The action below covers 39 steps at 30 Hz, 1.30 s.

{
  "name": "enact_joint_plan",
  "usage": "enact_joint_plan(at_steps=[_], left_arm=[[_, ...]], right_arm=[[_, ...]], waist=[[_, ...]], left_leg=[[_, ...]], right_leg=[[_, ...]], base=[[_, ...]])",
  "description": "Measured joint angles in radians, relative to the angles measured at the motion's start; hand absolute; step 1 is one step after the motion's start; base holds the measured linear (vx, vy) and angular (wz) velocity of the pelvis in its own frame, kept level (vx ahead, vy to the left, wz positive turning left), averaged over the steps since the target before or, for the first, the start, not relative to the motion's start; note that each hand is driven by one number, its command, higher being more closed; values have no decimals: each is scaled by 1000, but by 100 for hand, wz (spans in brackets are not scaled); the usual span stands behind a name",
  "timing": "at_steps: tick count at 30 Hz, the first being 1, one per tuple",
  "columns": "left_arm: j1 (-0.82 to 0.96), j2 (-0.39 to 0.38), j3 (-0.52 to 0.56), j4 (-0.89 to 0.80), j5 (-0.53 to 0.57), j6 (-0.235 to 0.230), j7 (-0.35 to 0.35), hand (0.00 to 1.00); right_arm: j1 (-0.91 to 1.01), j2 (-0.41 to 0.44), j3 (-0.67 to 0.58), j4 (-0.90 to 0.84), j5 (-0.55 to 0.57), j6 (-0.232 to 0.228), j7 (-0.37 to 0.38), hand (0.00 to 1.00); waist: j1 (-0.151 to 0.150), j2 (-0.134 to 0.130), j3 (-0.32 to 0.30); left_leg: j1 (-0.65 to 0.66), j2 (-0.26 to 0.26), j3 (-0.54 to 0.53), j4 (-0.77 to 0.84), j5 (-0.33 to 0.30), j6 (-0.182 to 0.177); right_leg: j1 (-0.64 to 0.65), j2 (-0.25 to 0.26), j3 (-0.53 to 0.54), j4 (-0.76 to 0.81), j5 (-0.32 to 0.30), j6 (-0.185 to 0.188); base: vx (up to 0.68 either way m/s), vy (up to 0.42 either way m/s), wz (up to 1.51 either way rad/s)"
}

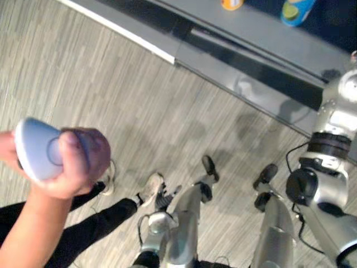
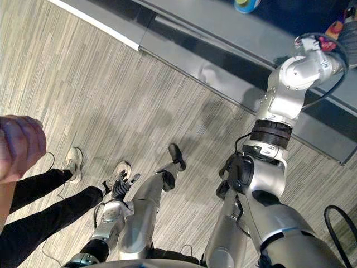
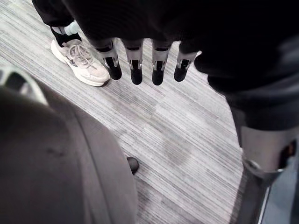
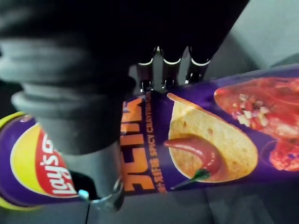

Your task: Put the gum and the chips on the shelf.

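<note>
Two eye views first, looking down over a pale plank floor (image 1: 111, 100) toward a grey shelf (image 1: 256, 30) along the top edge. On the shelf, a small orange container (image 1: 231, 4), possibly the gum though too cut off to tell, and near it a blue-and-green can (image 1: 295, 10). At the left, a person's hand (image 1: 78, 162) wrapped round a pale rounded object (image 1: 34, 146). From the right, the right arm (image 2: 281, 106) stretched up to the shelf edge. Low in the middle, the left hand (image 2: 121, 187) hanging well apart from the shelf.

Left wrist view next: straight, relaxed fingers (image 3: 135, 70) over bare floor, nothing in them, a person's shoe (image 3: 77, 60) just beyond.

Right wrist view last: the right hand (image 4: 100, 168) closed on the chips tube (image 4: 210, 140), purple, lying crosswise, fingers on its far side, thumb on the near side, grey shelf surface behind.

Looks like the set-down of the chips on the shelf. Probably best done by keeping the tube level, carrying it fully over the shelf and clear of the blue-and-green can, lowering to full contact, then easing the fingers off slowly, for fear of a roll toward the edge.
</note>
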Motion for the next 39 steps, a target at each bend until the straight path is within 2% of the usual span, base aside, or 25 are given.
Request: enact_joint_plan(at_steps=[3,12,19,20,30,39], left_arm=[[0,-9,1,-20,0,0,0,0],[0,-47,12,-79,0,-2,0,0],[0,-58,29,-103,0,-2,-1,0],[0,-58,34,-103,0,-2,-1,0],[0,-58,41,-105,0,-4,-7,0],[0,-59,46,-115,0,-7,-8,0]], right_arm=[[0,2,-1,-20,4,-3,-18,100],[34,65,-5,-135,8,-27,-32,100],[79,73,-3,-185,8,-40,-30,100],[83,73,-3,-186,8,-41,-30,0],[99,74,21,-197,21,-68,10,0],[100,104,28,-197,48,-76,12,0]], waist=[[14,0,0],[18,0,0],[17,0,0],[16,0,0],[14,0,0],[15,0,0]], left_leg=[[-5,-5,4,1,0,0],[-36,-11,7,6,4,6],[-40,-6,16,19,0,2],[-41,-3,16,24,-2,2],[-57,25,34,47,-10,-3],[-58,33,46,53,-10,-2]], right_leg=[[-15,-11,2,17,-4,-5],[-62,-34,4,62,-20,-13],[-80,-43,4,91,-34,-21],[-82,-43,4,93,-38,-22],[-101,-36,3,108,-45,-31],[-112,-34,0,110,-45,-31]], base=[[0,0,0],[15,-13,4],[21,-15,-2],[26,-38,-2],[16,-19,-4],[45,-7,-4]])
